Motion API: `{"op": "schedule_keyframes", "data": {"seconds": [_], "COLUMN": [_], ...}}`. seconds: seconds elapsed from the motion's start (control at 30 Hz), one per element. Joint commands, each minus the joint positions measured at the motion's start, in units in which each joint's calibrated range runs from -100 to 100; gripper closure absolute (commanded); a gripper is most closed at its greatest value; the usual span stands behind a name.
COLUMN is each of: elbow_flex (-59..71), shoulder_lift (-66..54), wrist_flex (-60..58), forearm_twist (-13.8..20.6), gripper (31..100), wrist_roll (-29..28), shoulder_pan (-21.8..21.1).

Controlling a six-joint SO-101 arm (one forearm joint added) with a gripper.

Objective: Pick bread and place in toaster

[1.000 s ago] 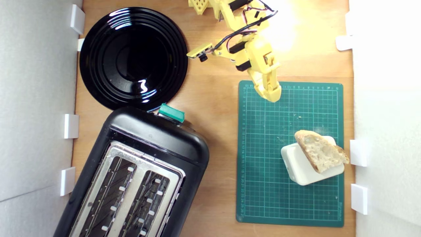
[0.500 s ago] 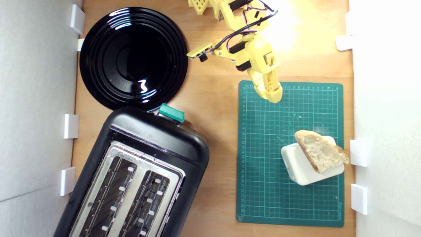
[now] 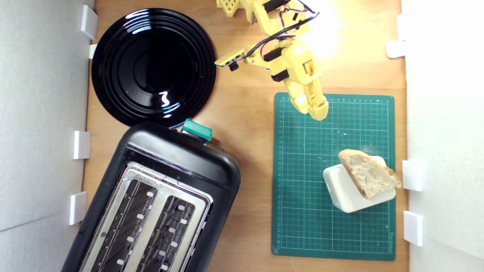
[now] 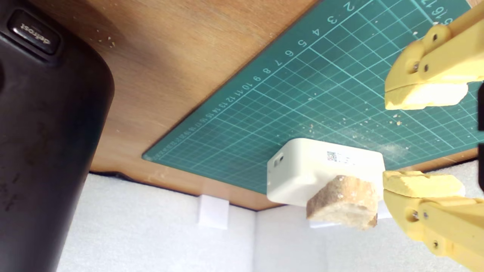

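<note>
The bread [image 3: 369,173], a wedge with pale holey crumb and brown crust, leans on a cream-white plastic block [image 3: 346,190] at the exterior view's right side of the green cutting mat [image 3: 302,196]. In the wrist view the bread [image 4: 342,202] shows its crust end in front of the block [image 4: 314,173]. My yellow gripper [image 3: 317,109] hangs over the mat's far edge, well short of the bread, open and empty; the wrist view shows its two fingers [image 4: 423,96] apart. The black toaster [image 3: 159,200] with metal top and teal lever knob [image 3: 196,129] lies at the exterior view's lower left.
A round glossy black plate [image 3: 153,66] sits beyond the toaster at the exterior view's upper left. White foam walls with small white blocks [image 3: 413,175] border the wooden table [image 3: 249,124] on both sides. Crumbs dot the mat.
The gripper has crept a little further over the mat toward the bread. Bread, block and toaster have not moved.
</note>
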Motion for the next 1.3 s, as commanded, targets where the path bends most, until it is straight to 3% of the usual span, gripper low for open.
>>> {"op": "schedule_keyframes", "data": {"seconds": [0.0, 0.13, 0.27, 0.77, 1.27], "elbow_flex": [-0.24, -0.24, -0.24, -2.78, -13.31], "shoulder_lift": [-0.68, -0.19, -0.19, 0.06, 8.47], "wrist_flex": [-1.99, -1.99, -1.99, -1.99, -1.99], "forearm_twist": [0.14, 0.14, 0.14, -0.13, 0.05], "gripper": [49.9, 39.4, 36.5, 36.7, 37.1], "wrist_roll": [0.18, 0.18, 0.18, -0.76, -3.07], "shoulder_pan": [-0.91, -0.91, -0.91, -0.91, -1.15]}}
